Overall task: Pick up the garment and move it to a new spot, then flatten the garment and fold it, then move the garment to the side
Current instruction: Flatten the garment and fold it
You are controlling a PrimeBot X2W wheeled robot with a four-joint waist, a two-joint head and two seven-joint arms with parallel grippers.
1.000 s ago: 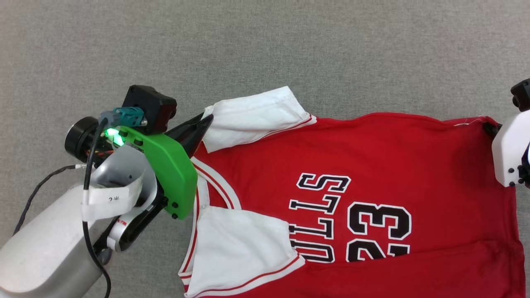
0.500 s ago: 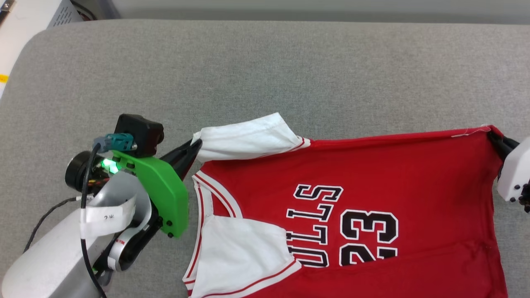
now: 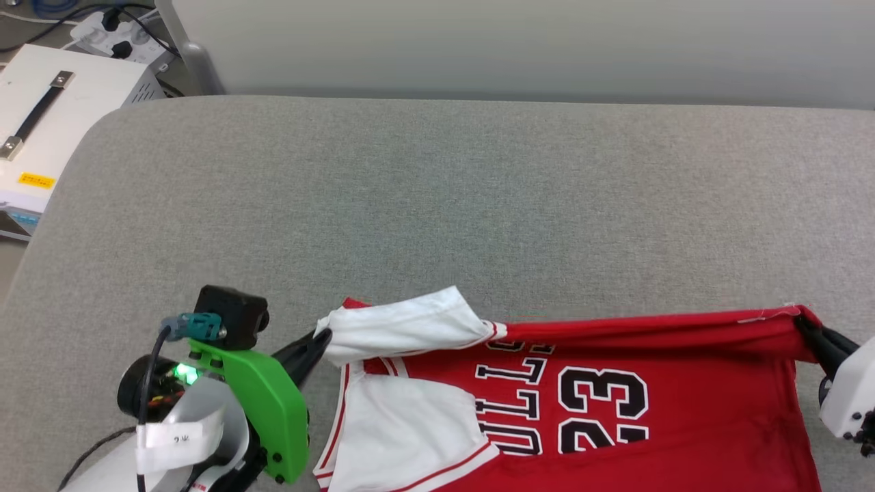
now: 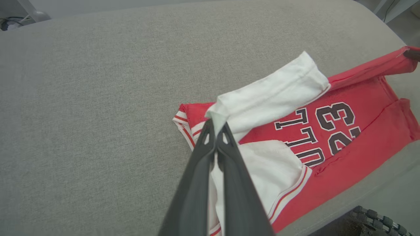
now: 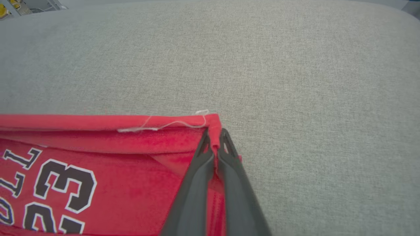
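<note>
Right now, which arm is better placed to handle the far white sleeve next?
Left, likely: the left gripper is shut on the garment right at that sleeve, while the right gripper pinches the red hem corner at the opposite end.

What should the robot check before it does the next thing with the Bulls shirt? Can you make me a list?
1. Left gripper shut on the jersey's white sleeve: ok.
2. Right gripper shut on the red hem corner: ok.
3. Held edge between the two grippers straight, not sagging: ok.
4. Other sleeve lying flat on the front: ok.
5. Bare grey cushion beyond the jersey: ok.
6. Jersey's near edge fully on the cushion: cannot tell.
</note>
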